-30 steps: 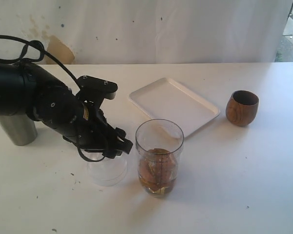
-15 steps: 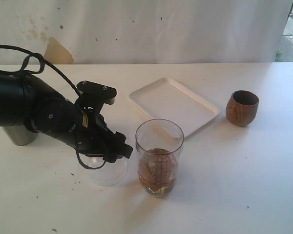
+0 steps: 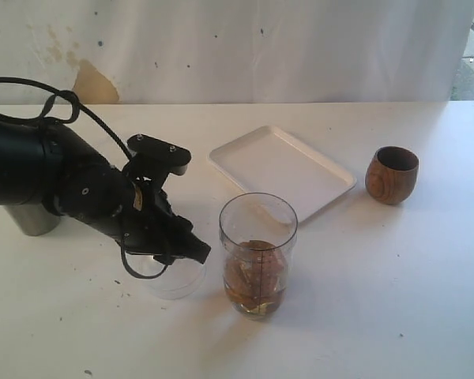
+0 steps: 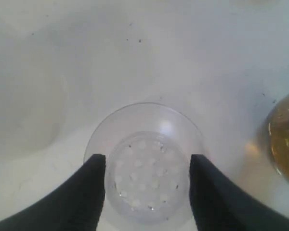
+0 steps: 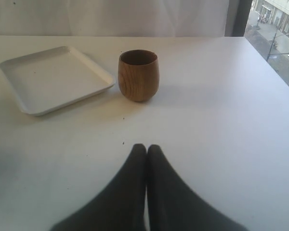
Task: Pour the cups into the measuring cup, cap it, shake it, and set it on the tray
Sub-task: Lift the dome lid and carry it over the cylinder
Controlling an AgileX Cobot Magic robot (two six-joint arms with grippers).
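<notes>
Closest to us in the exterior view stands the measuring cup (image 3: 258,254), upright on the white table (image 3: 379,316). Its lower part holds amber liquid and brownish pieces, and its black scale runs down the side that faces us. Just to its left, not touching it, the clear plastic cap lies on the table, with the left gripper (image 3: 193,249) down over it. In the left wrist view we see the two black fingers (image 4: 89,192) part-way open, one on either side of the cap's pale-spotted middle. Whether they press on its wall we cannot tell. A little further back on the left, the steel tumbler (image 3: 33,219) stands half hidden behind the left arm. The right gripper (image 5: 146,148) shows only in its own wrist view, where its fingers are pressed together over the table with nothing between them. Beyond its tips we see the wooden cup (image 5: 138,75), upright. The tray (image 5: 53,79) lies flat beside it, close but apart. In the exterior view that tray sits behind the measuring cup, with the wooden cup off to its right. At the very back is a stained white wall (image 3: 261,47).
</notes>
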